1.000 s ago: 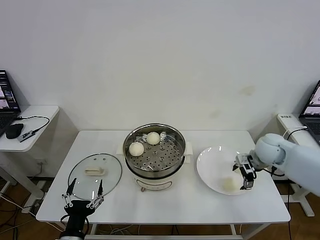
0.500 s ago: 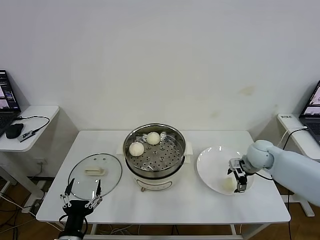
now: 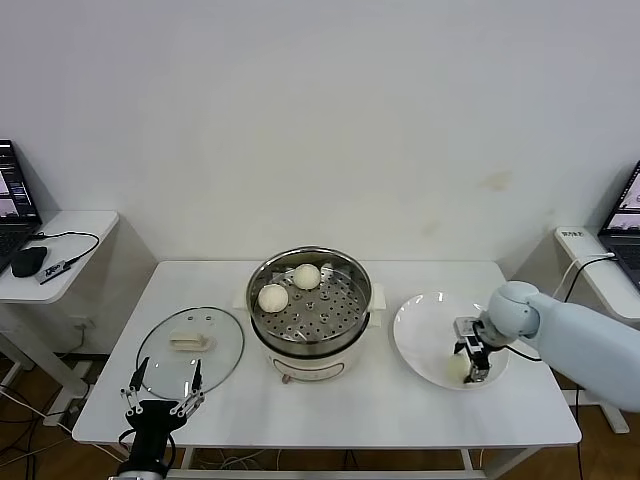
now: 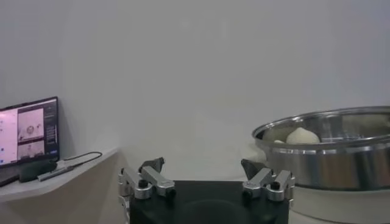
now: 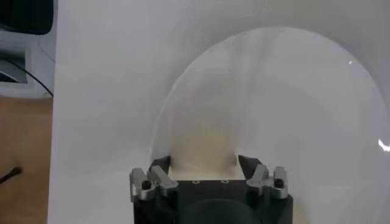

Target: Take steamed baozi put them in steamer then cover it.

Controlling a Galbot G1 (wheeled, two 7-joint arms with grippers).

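Gripping a bun on the plate, the right tool must next lift it to the steamer; the left tool waits open.

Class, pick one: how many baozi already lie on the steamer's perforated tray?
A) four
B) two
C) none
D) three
B: the head view shows two baozi lying on the perforated tray of the steamer, while the right gripper is down at another on the plate.
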